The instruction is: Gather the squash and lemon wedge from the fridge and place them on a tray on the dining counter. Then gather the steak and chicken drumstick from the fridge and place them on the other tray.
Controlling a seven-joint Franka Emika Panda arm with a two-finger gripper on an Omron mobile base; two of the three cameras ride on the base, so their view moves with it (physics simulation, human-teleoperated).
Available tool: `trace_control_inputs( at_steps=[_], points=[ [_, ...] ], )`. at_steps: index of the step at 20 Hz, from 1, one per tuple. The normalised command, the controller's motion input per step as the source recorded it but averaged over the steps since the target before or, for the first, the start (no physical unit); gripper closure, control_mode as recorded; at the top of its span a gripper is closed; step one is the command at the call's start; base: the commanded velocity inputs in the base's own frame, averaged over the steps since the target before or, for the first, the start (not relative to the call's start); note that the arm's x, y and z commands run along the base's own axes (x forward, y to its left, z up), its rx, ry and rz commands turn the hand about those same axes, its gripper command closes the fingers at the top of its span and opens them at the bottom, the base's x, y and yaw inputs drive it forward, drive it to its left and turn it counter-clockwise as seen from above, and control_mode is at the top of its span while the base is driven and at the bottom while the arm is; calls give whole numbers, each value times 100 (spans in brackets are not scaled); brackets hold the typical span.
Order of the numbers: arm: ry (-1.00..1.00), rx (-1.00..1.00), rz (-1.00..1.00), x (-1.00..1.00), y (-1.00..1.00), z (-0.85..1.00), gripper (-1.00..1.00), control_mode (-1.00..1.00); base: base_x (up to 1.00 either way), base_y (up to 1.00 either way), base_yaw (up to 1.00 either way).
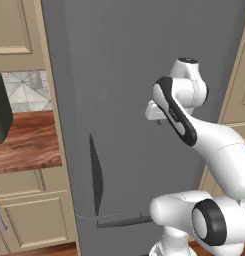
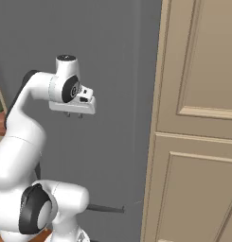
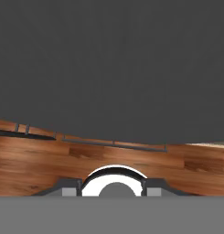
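Grey fills most of what you see: the fridge (image 1: 139,75) stands shut straight ahead of the robot, a tall plain slab of grey. From the left base view you get its slim dark curved handle (image 1: 96,175) running upright low on the door, and a second dark handle (image 1: 121,220) lying level just beneath it, close to the arm's base. That view also gives you what lies left of the fridge: a reddish-brown wood-grain counter (image 1: 29,142) on beige panelled cabinets (image 1: 31,215), a pale tiled wall behind it, and the edge of a dark green object (image 1: 1,112) standing on the counter at the far left. From the right base view you get the other side: a tall beige panelled cabinet (image 2: 198,142) pressed against the fridge's right edge, and only the tip of the level handle low down. The gripper (image 2: 74,115) hangs in front of the door's upper half, pointing downward, near the grey surface but apart from it; its two short fingertips are too small here for you to judge the gap between them, and I cannot tell how far the claw stands open. Nothing shows between the fingertips. From the hand view you look down the fridge face to a wood-plank floor (image 3: 49,164), with the thin dark handles seen as lines along the door's lower edge.
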Motion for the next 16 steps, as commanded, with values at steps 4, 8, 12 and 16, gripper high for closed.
trace_control_inputs(
  at_steps=[4, 8, 12, 16],
  points=[
    [-1, 0, 0, -1, 0, 0, -100, 100, -3, 3, 0],
    [0, 0, 0, 0, 0, 0, -100, 100, -53, 27, 0],
    [0, 0, 0, 0, 0, 0, -100, 100, -51, 35, -7],
    [0, 0, 0, 0, 0, 0, -100, 100, -29, 54, -20]
  ],
)
